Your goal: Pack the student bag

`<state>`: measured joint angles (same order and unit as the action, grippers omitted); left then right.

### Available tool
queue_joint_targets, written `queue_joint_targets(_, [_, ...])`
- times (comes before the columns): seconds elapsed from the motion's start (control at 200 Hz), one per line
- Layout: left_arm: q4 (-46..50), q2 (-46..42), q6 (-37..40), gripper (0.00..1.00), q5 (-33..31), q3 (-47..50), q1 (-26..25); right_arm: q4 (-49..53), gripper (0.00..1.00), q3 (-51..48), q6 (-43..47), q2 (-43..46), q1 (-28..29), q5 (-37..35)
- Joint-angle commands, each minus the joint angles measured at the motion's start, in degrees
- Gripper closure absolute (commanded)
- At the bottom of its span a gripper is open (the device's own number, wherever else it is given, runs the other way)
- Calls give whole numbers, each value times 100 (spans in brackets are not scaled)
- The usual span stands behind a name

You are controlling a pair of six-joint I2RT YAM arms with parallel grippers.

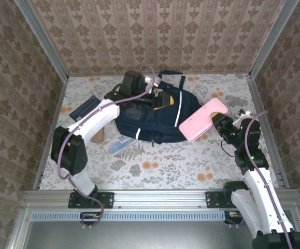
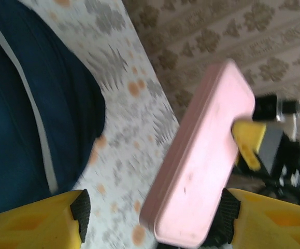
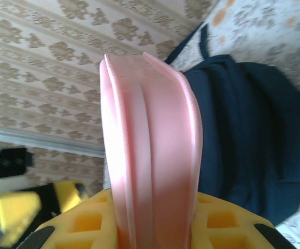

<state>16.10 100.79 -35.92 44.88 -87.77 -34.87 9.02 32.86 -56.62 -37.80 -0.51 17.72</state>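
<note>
Counting across the flowered table (image 1: 165, 166) gave one student bag (image 1: 139, 122), one pink case (image 1: 204, 120), and three small items off the bag's left flank. These were a flat dark blue booklet (image 1: 85, 109) at 9 o'clock, a tan block (image 1: 99, 135) partly under the left arm, and a pale blue packet (image 1: 121, 147) at 7 o'clock.

The bag sat near the table's middle. It was navy fabric and slumped, with a white stripe running down its front and dark straps at 12 o'clock.

The case hung off the table at the bag's 3 o'clock, tilted. The right gripper (image 1: 219, 124) was clamped on its outer end, with the case's edge wedged between the yellow fingers (image 3: 87, 223) in the right wrist view.

The left gripper (image 1: 157, 98) hovered over the bag's top with its jaws spread wide and nothing in their grasp. In the left wrist view the case's near end (image 2: 206, 155) lay close to one pad (image 2: 227, 212), and contact could not be told.
</note>
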Motion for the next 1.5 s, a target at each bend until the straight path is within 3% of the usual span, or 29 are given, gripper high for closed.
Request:
queue_joint_targets(0.0, [1034,876,525,33,-717,-620,16,805,82,135,403,76,-36,-461])
queue_joint_targets(0.145, [1526,2038,421,41,-1063,-1913,-41,1240,81,128,524,242,-62,-878])
queue_joint_targets(0.41, [1561,3348,244,48,-1044,-3410,-357,1369,81,-109,508,384,-80,-1156])
queue_joint_targets(0.635, [1552,3961,90,51,-926,-3934,-547,1250,81,-311,514,379,-80,-1103])
queue_joint_targets(0.88, [2051,4350,237,64,-1164,-4189,-693,1117,81,-368,512,327,-76,-1046])
queue_joint_targets(1.055, [2317,4333,279,100,-1350,-4419,-620,1182,81,-295,523,343,-93,-1043])
queue_joint_targets(1.305, [2122,3417,95,100,-1069,-4655,-372,1416,80,-56,531,340,-89,-1344])
queue_joint_targets(1.495, [1693,2558,-307,100,-558,-4202,-128,1340,79,158,579,108,-96,-1747])
